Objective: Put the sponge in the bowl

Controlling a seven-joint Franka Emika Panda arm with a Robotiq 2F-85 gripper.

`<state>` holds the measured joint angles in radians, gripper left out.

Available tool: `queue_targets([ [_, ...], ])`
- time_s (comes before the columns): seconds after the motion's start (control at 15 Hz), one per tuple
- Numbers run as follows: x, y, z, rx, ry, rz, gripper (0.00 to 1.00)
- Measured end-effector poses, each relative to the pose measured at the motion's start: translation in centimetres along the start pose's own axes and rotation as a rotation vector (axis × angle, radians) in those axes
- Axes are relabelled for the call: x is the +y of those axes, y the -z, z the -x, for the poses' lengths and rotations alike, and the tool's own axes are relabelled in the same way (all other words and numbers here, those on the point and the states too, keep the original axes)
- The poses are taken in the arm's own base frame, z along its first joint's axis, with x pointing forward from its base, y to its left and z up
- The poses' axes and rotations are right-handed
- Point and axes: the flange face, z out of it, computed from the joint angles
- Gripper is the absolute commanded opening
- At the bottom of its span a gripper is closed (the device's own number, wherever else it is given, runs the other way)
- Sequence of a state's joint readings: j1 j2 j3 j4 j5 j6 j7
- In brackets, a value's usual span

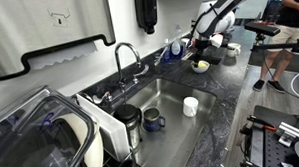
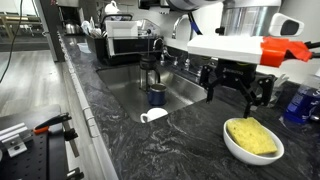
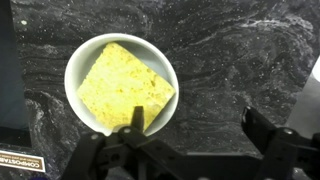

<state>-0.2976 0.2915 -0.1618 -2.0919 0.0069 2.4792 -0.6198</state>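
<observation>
Pincer (image 3: pixel 195 135) hung released above the counter (image 3: pixel 240 60), jaws spread, holding nothing. From my wrist view the sponge (image 3: pixel 125 85) lay flat inside the bowl (image 3: pixel 70 68), just off to one side, edges diagonal to the jaws. I judged the placing done.

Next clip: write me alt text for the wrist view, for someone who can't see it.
A yellow sponge lies flat inside a white bowl on a dark marbled countertop, seen from above. The end effector, open and empty, shows along the bottom edge.
</observation>
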Motion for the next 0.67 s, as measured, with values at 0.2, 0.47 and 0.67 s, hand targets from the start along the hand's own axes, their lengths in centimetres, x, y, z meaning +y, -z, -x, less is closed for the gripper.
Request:
queue_targets([
  [0.2,-0.9,2.1,0.0,-0.029,0.013,-0.033,1.00],
  [0.47,-3.5,6.1,0.2,-0.075,0.080,-0.091,1.00],
  [0.67,-6.1,9.2,0.1,-0.065,0.161,-0.100,1.00],
])
